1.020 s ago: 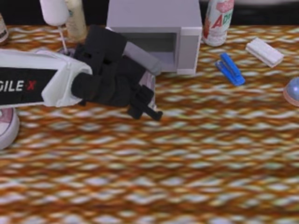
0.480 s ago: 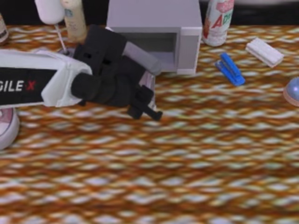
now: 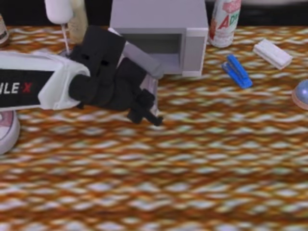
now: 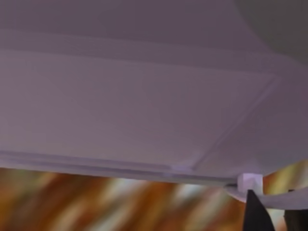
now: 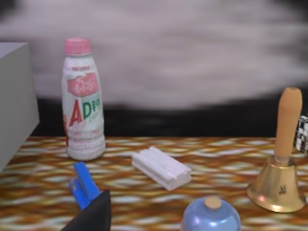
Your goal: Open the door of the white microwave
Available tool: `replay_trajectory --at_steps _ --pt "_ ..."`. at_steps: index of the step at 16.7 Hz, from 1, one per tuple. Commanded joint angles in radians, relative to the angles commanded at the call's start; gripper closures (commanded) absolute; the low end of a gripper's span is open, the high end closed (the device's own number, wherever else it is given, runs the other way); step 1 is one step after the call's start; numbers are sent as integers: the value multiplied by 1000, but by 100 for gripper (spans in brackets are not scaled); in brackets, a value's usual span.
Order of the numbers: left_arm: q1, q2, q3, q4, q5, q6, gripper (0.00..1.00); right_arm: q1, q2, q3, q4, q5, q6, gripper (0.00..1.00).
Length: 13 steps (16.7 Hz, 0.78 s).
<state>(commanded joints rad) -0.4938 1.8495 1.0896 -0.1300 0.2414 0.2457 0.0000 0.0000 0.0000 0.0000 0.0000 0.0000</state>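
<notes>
The white microwave [image 3: 159,19] stands at the back middle of the table, its cavity showing. Its door [image 3: 144,60] is swung out toward the front left. My left gripper [image 3: 148,110] reaches in from the left and is shut on the door's slim white handle [image 3: 151,87] at the free edge. In the left wrist view the door [image 4: 134,106] fills most of the picture, and the handle [image 4: 250,183] runs between my dark fingers [image 4: 255,214]. The right arm is out of the top view; only a dark part of its gripper [image 5: 94,216] shows in the right wrist view.
A pink-capped drink bottle [image 3: 225,19] stands right of the microwave. A blue stapler [image 3: 239,71], a white block [image 3: 272,54] and a blue dome bell [image 3: 302,94] lie farther right, with a brass hand bell [image 5: 281,183]. Bottles [image 3: 67,14] and a shoe [image 3: 7,130] sit at the left.
My left gripper has drawn a little to the left with the handle, and the door has swung slightly wider. The other things have stayed put.
</notes>
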Motion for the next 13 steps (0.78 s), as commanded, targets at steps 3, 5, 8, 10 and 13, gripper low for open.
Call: replay_trajectory --at_steps 3,5,8,10,13 --pt "7 -2 -4 -3 8 13 100 0 0 0 0 0 0 0" --pt "7 -2 -4 -3 8 13 100 0 0 0 0 0 0 0" --pt "7 -2 -4 -3 8 13 100 0 0 0 0 0 0 0" --pt "7 -2 -4 -3 8 13 100 0 0 0 0 0 0 0" --pt "7 -2 -4 -3 8 13 100 0 0 0 0 0 0 0"
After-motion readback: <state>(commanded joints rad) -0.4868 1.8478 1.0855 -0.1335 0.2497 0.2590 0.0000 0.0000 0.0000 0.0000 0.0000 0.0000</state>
